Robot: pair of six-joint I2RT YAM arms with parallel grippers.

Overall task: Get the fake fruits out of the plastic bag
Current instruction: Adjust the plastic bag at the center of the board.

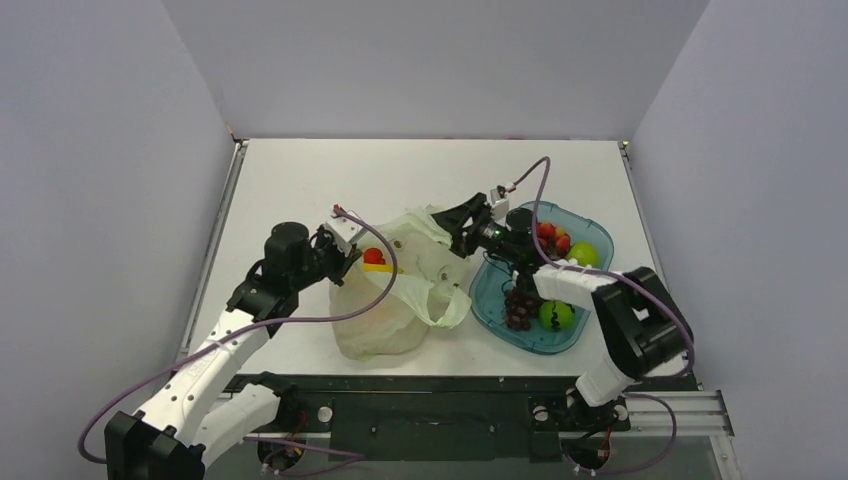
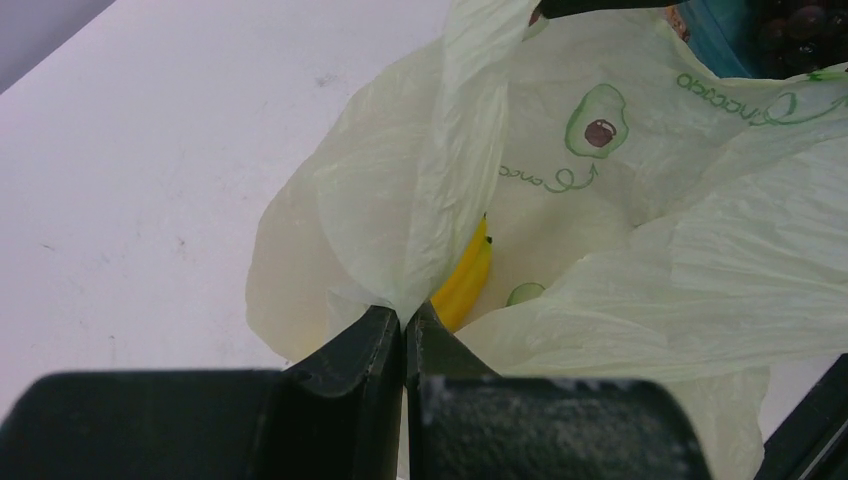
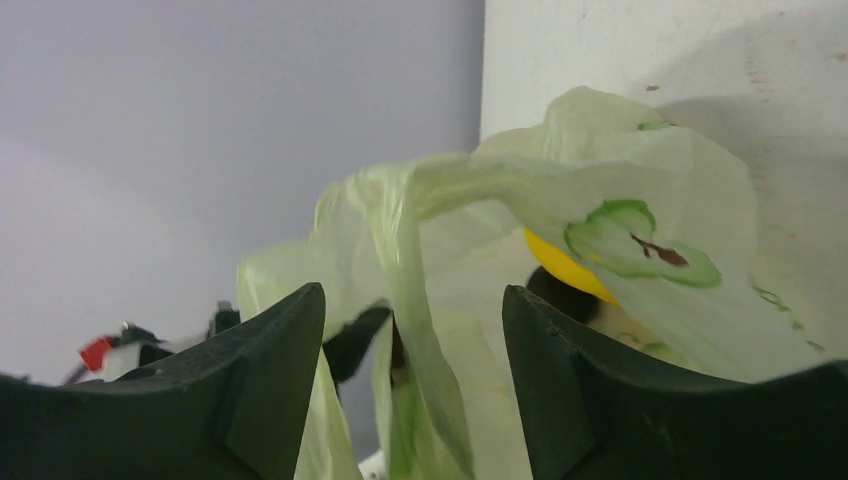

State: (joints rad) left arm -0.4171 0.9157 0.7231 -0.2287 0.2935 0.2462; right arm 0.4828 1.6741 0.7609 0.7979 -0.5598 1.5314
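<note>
Some of the fake fruits lie inside the plastic bag (image 1: 400, 300) in the middle of the table (image 1: 300, 180). I see the banana (image 2: 462, 280) down in the folds and a red fruit (image 1: 373, 256) just under the open mouth; I cannot find the orange one.

My left gripper (image 2: 405, 325) is pinched tight on a pleat of film at the bag's left rim, holding nothing but plastic. My right gripper (image 3: 410, 295) stands wide open at the opposite rim. A twisted strip of film rises between its fingers, touching neither as far as I can tell.

The film is my main worry. It is thin and slick, so the left pinch could slip under tension and let the mouth fall shut over the fruits. If I close the right fingers here, I judge they catch only that strip. Pulling the rims apart too hard may tear the film or lift the whole bag, fruits included. The blue tray (image 1: 487, 300) sits just beside the bag, and a sideways drag could push the bag against it.
</note>
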